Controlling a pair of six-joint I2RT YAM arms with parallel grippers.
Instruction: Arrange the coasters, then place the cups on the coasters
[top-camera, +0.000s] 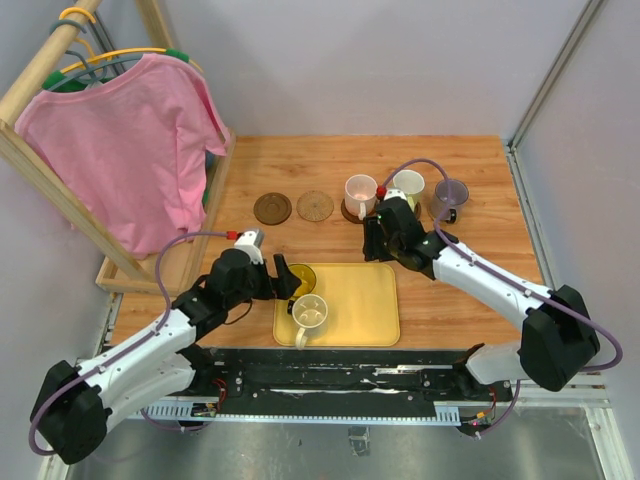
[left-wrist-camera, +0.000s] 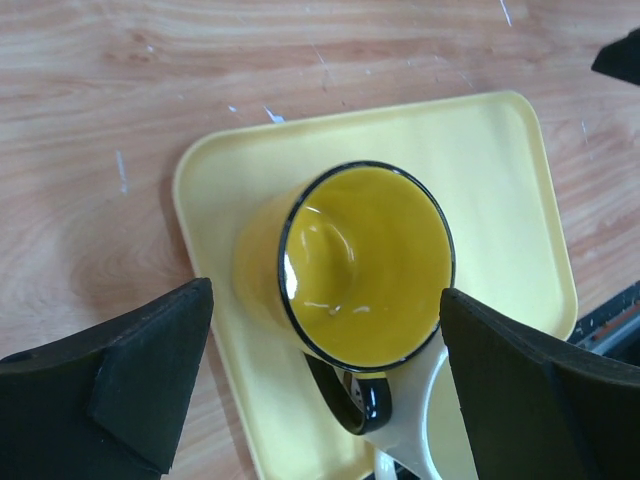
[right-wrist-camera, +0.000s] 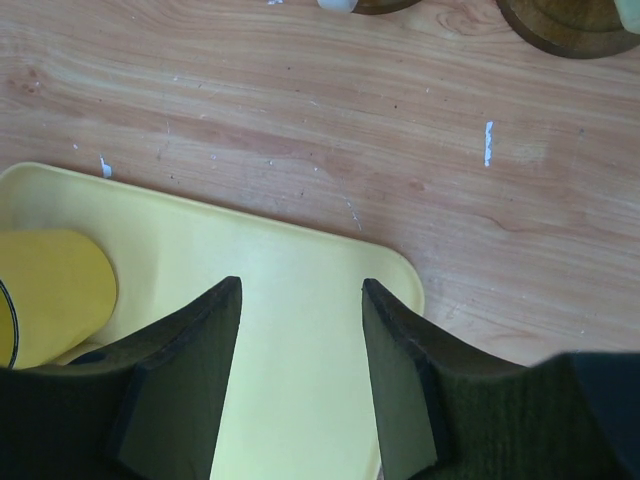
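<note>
Tray: the yellow tray (top-camera: 375, 320) sits at lower centre of the top view. It holds two cups, so I judge the job a bit past halfway.
Left gripper: the left gripper (left-wrist-camera: 325, 330) is spread as wide as it goes. Its fingers flank the yellow cup without touching it, so it has hold of nothing.
Right gripper: the right gripper (right-wrist-camera: 300, 300) has its jaws partly apart and empty, over the tray's corner.
Cups placed: the pink cup (top-camera: 360, 192) stands on a dark coaster (top-camera: 349, 213), right of centre in the top view. The grey-purple cup (top-camera: 450, 192) looks seated on one too. The white-green cup (top-camera: 408, 183) stands between them, its base hidden by my right arm.
Cups left: the yellow cup (top-camera: 300, 276) is at the tray's upper left corner; I cannot tell whether it is upright or tipped. The cream cup (top-camera: 309, 315) is just below it.
Coasters left: the brown coaster (top-camera: 272, 208) and the tan coaster (top-camera: 315, 206) lie bare in the row, left of the pink cup.
</note>
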